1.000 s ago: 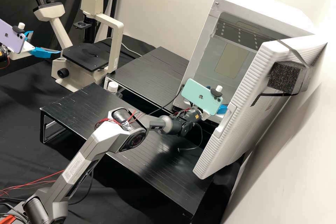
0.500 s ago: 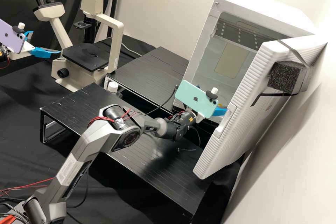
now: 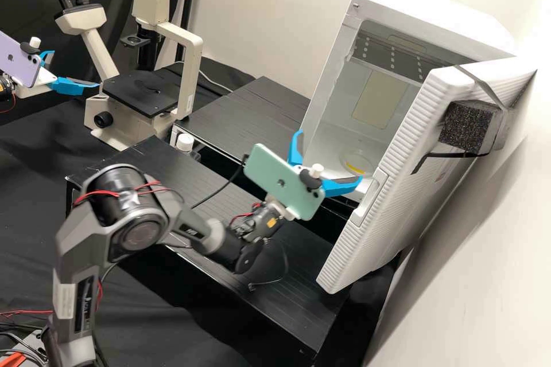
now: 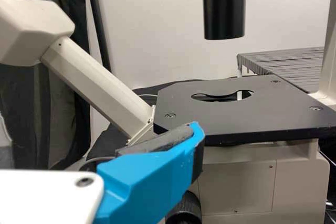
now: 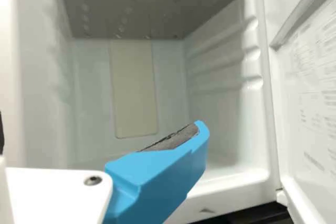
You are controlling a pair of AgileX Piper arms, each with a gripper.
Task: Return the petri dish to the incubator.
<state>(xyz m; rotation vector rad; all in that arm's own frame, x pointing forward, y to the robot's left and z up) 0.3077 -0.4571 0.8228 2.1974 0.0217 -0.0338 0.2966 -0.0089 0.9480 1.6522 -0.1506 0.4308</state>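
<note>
- Blue fingers of the right hand are standing spread wide, just outside the open incubator.
- Round clear dish, orange-yellow along part of it, is sitting inside the incubator on its floor, below the shelf; it is lying apart from the right hand.
- White ribbed door is hanging open, with a dark foam block being held on its outer side by a strap.
- Left hand is hovering by the microscope, fingers standing apart; one is pointing toward the black stage in the left wrist view.
- Green phone is riding on the right arm, purple phone on the left.
- Two low black racks are standing on the desk: the rear one beside the microscope, the front one under the right arm.
- White-capped bottle is standing between the racks.
</note>
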